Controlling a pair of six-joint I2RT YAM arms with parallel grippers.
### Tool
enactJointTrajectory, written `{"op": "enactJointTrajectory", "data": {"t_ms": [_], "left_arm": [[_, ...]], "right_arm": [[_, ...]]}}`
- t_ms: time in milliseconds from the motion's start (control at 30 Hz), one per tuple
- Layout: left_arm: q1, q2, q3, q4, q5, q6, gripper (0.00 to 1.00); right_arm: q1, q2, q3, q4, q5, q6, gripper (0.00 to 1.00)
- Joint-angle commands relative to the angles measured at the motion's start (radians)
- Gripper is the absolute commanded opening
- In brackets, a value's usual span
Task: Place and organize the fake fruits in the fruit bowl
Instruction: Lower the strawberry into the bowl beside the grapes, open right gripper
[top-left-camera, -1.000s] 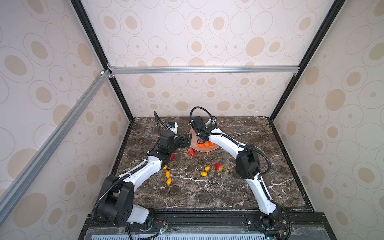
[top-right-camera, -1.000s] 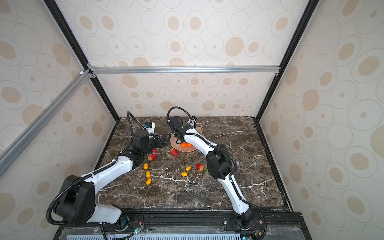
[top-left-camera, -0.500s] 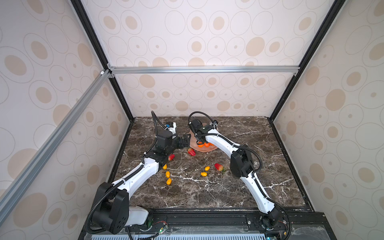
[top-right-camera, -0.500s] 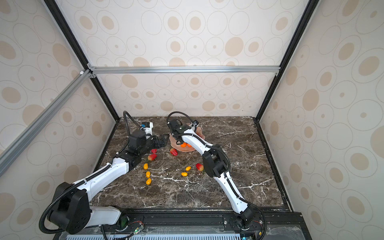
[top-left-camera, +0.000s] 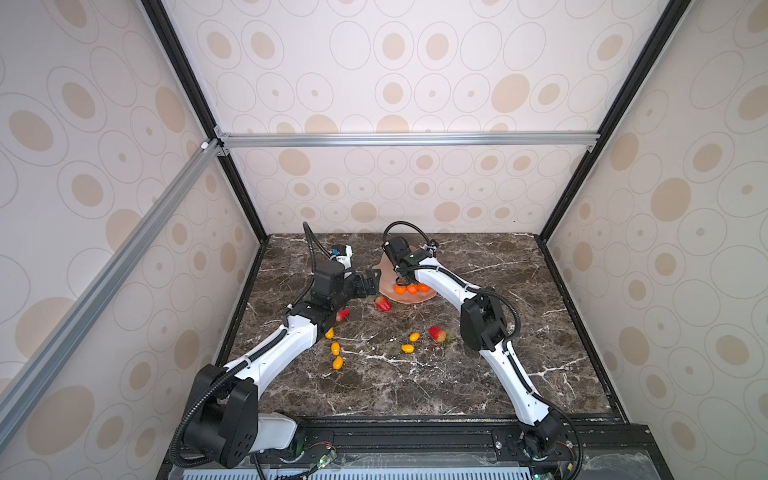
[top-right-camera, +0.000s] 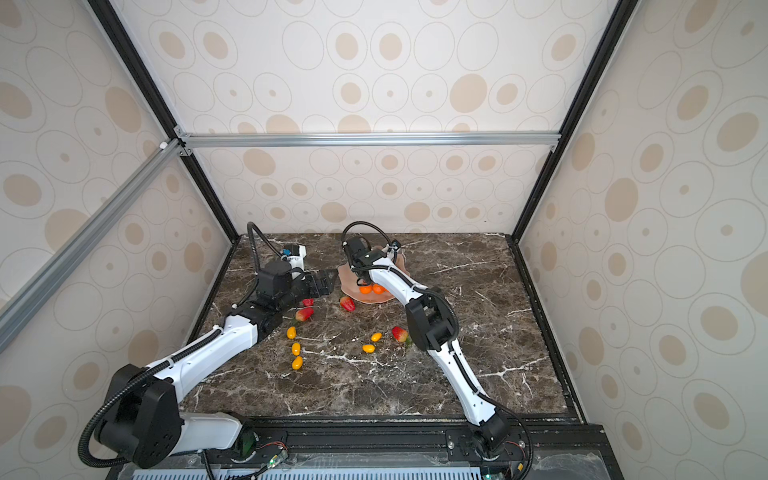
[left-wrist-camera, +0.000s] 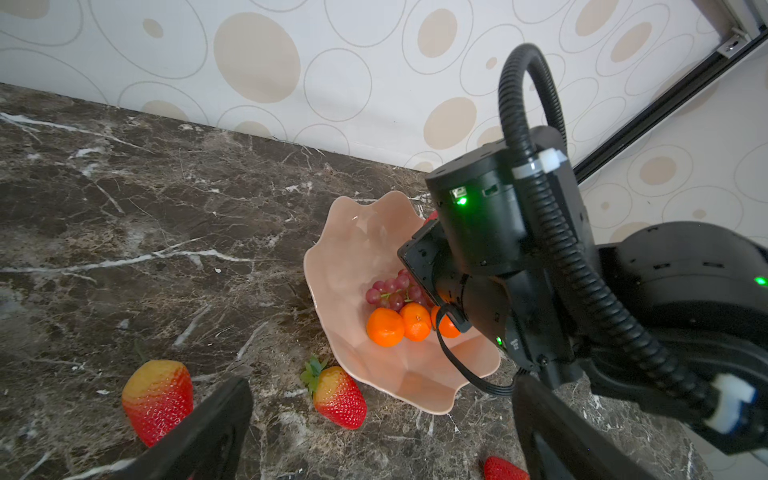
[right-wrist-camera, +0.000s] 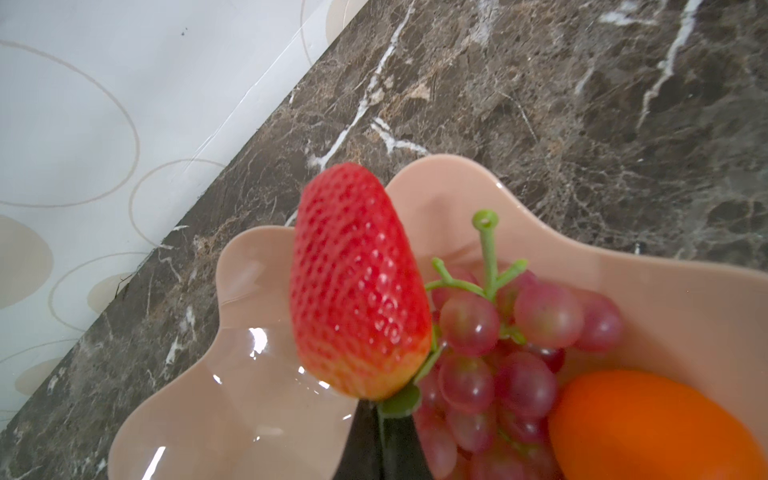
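Observation:
The pale pink fruit bowl (top-left-camera: 428, 296) (left-wrist-camera: 353, 249) (right-wrist-camera: 249, 415) holds three tangerines (left-wrist-camera: 399, 326) and a grape bunch (right-wrist-camera: 511, 353). My right gripper (right-wrist-camera: 384, 411) hangs over the bowl's back part. It is shut on the green cap of a strawberry (right-wrist-camera: 357, 282), which is off the bowl floor beside the grapes. My left gripper (left-wrist-camera: 382, 384) (top-left-camera: 370, 282) stands open just left of the bowl, nothing between its fingers. Four strawberries (top-left-camera: 383, 303) (top-left-camera: 343, 314) (top-left-camera: 437, 333) lie on the marble, with several small oval yellow-orange fruits (top-left-camera: 335, 348) (top-left-camera: 407, 348).
The back wall runs close behind the bowl. The right arm's elbow (top-left-camera: 482, 320) stands next to the strawberry on the right. A black frame rail (top-left-camera: 415, 432) edges the front of the marble table (top-left-camera: 415, 386).
Both arms have shifted only slightly. The right gripper stays shut on the strawberry over the bowl, and the left stays open beside it.

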Motion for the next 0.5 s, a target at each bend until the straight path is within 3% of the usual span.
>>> {"op": "enactJointTrajectory", "data": {"t_ms": [0,467], "left_arm": [[0.012,-0.017,0.023,-0.01,-0.004,0.024,0.99],[0.014,-0.011,0.03,-0.015,0.0,0.03,0.98]], "right_arm": [[-0.005,0.036,0.026,0.014,-0.007,-0.012,0.07],[-0.016,0.04,0.03,0.052,-0.017,-0.044,0.2]]}}
